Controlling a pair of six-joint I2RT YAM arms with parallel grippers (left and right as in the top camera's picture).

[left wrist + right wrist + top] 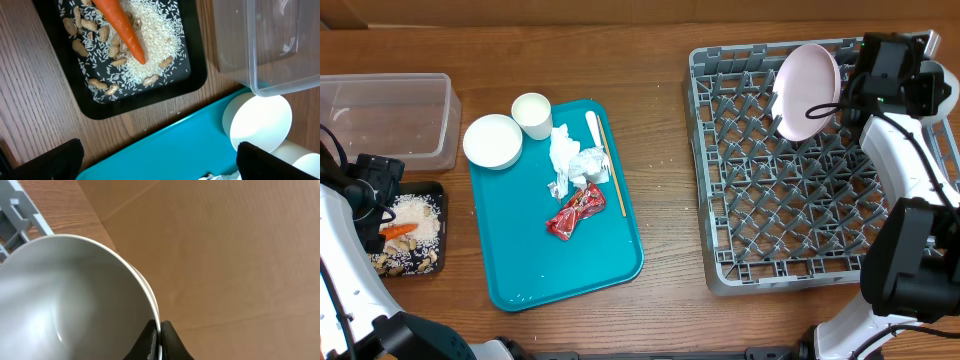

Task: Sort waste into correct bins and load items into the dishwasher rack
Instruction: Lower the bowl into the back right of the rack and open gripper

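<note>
The pale pink plate [807, 90] stands tilted on edge among the pegs at the back of the grey dishwasher rack [760, 265]. My right gripper [843, 97] is shut on the rim of a white bowl; the right wrist view shows the bowl [75, 295] pinched between the fingertips [147, 342]. My left gripper [372, 195] hangs open and empty by the black tray [432, 190], which holds rice, nuts and a carrot [122, 30]. In the left wrist view the teal tray's edge shows behind the left gripper's fingertips. A red wrapper [575, 212], white napkins [570, 160] and a white fork [591, 124] lie on the teal tray.
The teal tray [535, 265] also carries a white bowl [492, 140], a white cup [531, 113] and a thin wooden stick [612, 170]. A clear tub [385, 115] stands at the back left, just behind the black tray. Bare wood separates the teal tray from the rack.
</note>
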